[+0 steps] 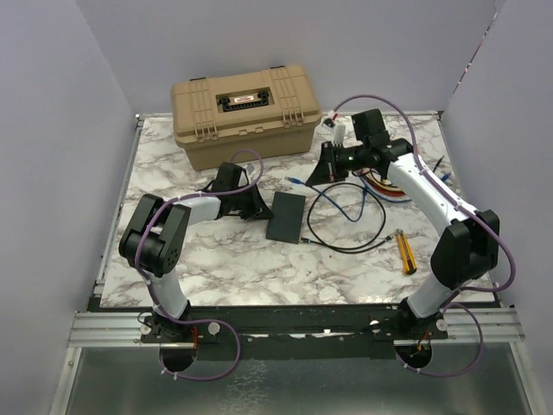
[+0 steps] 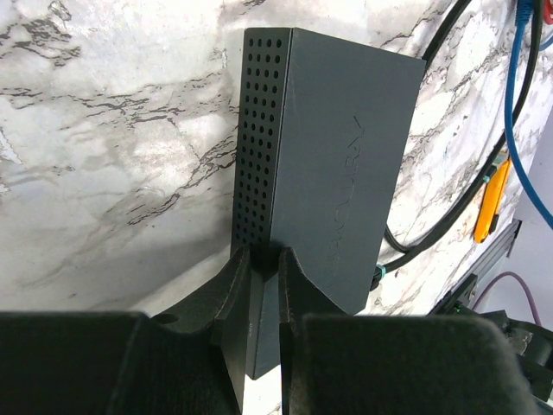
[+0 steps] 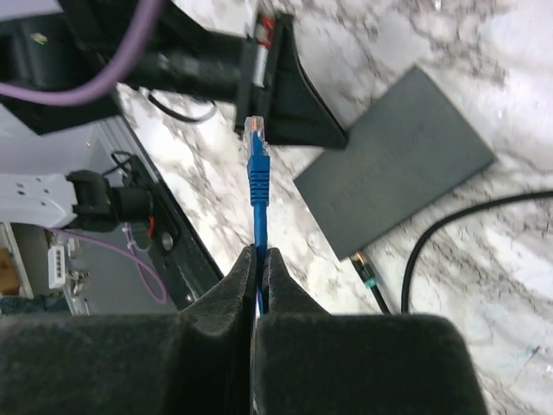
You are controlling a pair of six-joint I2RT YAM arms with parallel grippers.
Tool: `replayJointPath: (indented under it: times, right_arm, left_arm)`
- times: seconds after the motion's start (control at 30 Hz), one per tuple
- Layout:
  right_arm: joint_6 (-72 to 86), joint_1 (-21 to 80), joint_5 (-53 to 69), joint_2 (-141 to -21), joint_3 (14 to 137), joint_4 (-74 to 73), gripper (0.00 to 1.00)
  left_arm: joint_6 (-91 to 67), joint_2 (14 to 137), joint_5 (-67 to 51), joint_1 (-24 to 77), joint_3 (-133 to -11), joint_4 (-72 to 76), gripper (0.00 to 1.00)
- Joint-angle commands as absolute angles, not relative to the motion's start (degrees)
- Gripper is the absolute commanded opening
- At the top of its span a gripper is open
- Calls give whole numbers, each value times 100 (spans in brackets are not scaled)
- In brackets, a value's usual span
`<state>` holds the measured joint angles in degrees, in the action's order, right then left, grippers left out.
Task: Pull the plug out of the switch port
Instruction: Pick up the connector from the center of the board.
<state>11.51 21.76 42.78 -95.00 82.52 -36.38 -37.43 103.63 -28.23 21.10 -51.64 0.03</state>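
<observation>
The switch (image 1: 286, 216), a flat matte-black box, lies on the marble table. My left gripper (image 2: 266, 255) is shut on the middle of the perforated left edge of the switch (image 2: 333, 173). My right gripper (image 3: 259, 252) is shut on a blue cable just behind its plug (image 3: 257, 147). That blue plug with a clear tip hangs in the air, apart from the switch (image 3: 397, 160). From above, the plug (image 1: 294, 180) shows left of the right gripper (image 1: 321, 173). A black cable with a green ring (image 3: 367, 275) sits at the switch's right edge.
A tan toolbox (image 1: 246, 112) stands at the back. A yellow utility knife lies right of the switch. The black cable (image 1: 346, 226) loops over the table between them. More coloured wires (image 1: 384, 183) lie under the right arm.
</observation>
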Motion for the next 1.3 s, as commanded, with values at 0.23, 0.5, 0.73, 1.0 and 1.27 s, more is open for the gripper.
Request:
replayJointPath:
  times: [0.23,0.5,0.73,1.0,1.27]
  right_arm:
    - [1551,2128,4591,-9176,9650,-3327,0]
    - [1627,2093,4059,-9150,10420,-3313,0]
    - [1437,1831,2940,-9548,11177,-3768,0]
    - [1324,1208,2239,-10053,11828,-4162,0]
    - [1006,573,1593,-10767,12547,-4649,0]
  left_arm:
    - [-3131,11221,-1241,2211,-4700,-1324,0]
    - [-3099,11251,-1261,2215,-4702,-1322,0]
    - [-3069,11300,-1308,2210,-4735,-1321,0]
    - [-3054,11320,-1312,2207,-4772,-1323,0]
    - [-3033,11338,-1347,2206,-4779,-1299,0]
